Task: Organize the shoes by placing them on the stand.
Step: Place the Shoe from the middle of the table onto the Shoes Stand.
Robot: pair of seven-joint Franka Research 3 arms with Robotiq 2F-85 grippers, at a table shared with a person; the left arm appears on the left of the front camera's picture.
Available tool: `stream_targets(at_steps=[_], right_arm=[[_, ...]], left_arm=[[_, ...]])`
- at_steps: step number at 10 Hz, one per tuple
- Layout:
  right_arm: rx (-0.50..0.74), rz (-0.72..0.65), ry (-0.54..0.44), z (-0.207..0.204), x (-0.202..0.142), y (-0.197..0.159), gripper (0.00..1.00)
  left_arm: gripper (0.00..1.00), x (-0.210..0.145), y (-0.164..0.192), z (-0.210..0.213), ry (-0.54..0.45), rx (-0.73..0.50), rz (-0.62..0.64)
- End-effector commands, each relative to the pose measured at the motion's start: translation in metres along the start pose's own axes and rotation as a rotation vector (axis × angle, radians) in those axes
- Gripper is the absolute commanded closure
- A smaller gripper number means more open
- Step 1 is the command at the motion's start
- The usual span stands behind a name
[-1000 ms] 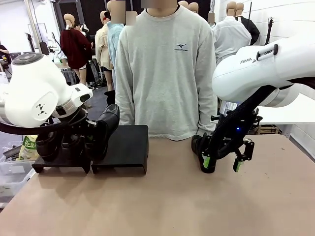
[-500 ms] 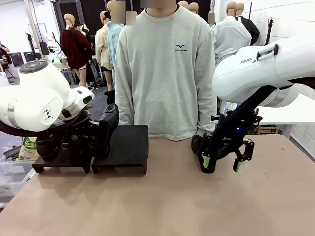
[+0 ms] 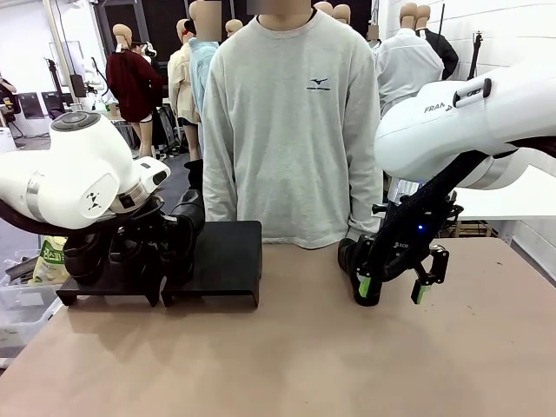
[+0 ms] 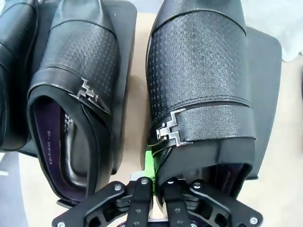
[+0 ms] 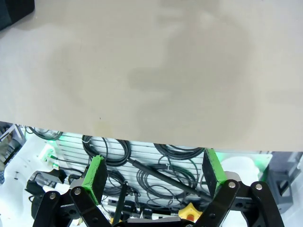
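Lowered shoe [image 4: 201,94] between left fingers [image 4: 148,163]

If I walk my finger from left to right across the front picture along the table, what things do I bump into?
Left stand → shoe in the left gripper → right stand → lone shoe → right gripper, open.

Bare table [image 3: 287,356] lies open between the stand [image 3: 228,261] and the lone shoe [image 3: 352,261].
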State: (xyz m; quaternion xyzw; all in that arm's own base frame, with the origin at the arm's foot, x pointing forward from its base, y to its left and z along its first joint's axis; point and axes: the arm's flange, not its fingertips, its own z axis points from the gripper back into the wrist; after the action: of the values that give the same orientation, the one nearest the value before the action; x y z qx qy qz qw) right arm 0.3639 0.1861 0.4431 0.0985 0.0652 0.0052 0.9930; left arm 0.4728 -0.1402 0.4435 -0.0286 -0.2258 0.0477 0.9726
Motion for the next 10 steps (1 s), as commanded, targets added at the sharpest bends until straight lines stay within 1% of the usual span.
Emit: stream_targets(at_steps=[1,2,5,6,7,8,10], right_arm=[[-0.019,0.017,0.004,0.003,0.003,0.000,0.00],[-0.019,0.017,0.004,0.003,0.003,0.000,0.00],[-0.019,0.017,0.004,0.003,0.003,0.000,0.00],[-0.019,0.017,0.004,0.003,0.003,0.000,0.00],[-0.019,0.017,0.004,0.003,0.003,0.000,0.00],[-0.019,0.017,0.004,0.003,0.003,0.000,0.00],[-0.019,0.017,0.004,0.003,0.003,0.000,0.00]], left_arm=[[1.00,0.013,-0.013,0.004,0.018,0.019,0.038],[1.00,0.000,0.000,0.000,0.000,0.000,0.000],[1.00,0.000,0.000,0.000,0.000,0.000,0.000],[1.00,0.000,-0.001,-0.005,0.028,0.008,0.008],[1.00,0.006,0.001,-0.006,0.011,-0.008,0.001],[1.00,0.009,0.003,-0.008,-0.036,-0.013,-0.025],[1.00,0.012,0.008,-0.021,-0.043,-0.034,-0.033]])
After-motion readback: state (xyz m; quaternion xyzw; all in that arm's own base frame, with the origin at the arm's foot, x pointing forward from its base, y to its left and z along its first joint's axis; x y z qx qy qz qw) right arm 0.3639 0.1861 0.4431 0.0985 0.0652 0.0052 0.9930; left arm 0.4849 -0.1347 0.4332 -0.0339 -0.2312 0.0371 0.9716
